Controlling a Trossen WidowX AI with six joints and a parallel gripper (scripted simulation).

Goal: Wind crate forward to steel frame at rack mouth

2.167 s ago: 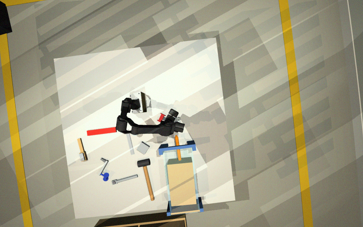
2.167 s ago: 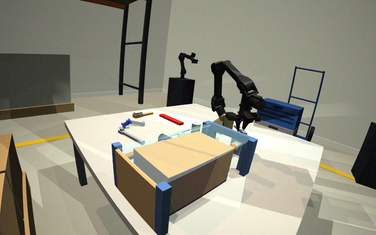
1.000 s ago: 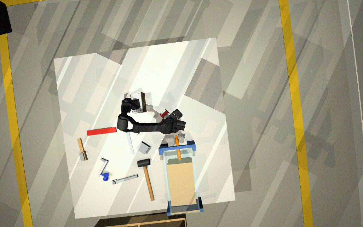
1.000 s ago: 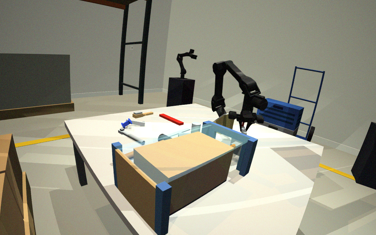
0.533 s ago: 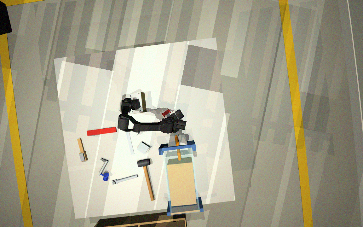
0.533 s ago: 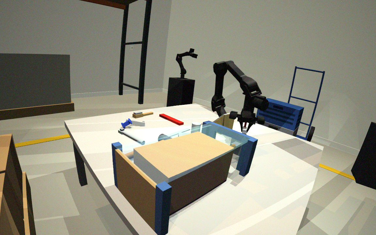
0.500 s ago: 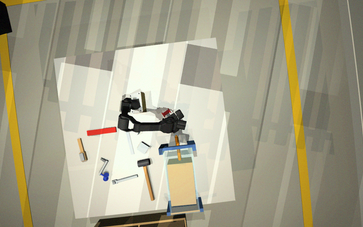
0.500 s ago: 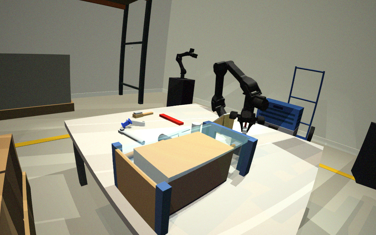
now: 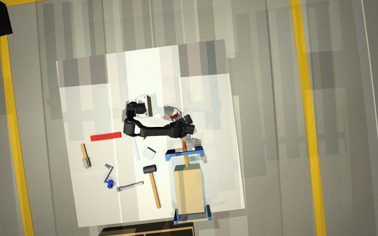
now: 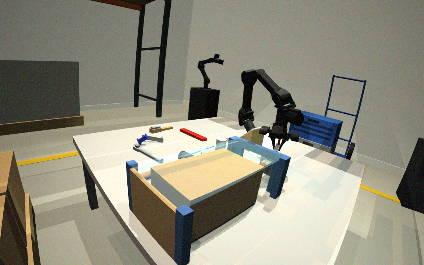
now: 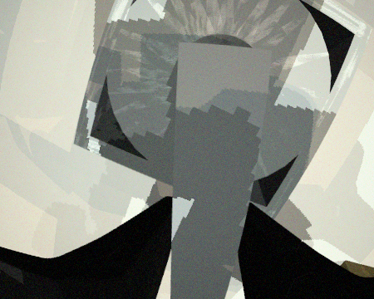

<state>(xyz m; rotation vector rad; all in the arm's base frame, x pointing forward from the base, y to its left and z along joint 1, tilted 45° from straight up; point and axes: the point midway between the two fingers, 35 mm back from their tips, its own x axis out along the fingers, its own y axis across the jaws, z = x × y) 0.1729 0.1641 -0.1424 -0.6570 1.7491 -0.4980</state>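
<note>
Wrist view shows my gripper (image 11: 207, 210) clamped on the winch handle (image 11: 209, 183), its grey bar over the winch (image 11: 126, 89). Crate (image 9: 188, 190) sits at six o'clock, inside the guard cubby (image 9: 170, 154)

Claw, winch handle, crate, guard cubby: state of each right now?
Claw: shut on the winch handle, over the winch.
Winch handle: grey arm held above the winch's round top; key end hidden.
Crate: flat inside cubby, short of the mouth frame.
Strap: runs from crate toward winch.
Guard cubby: intact.
</note>
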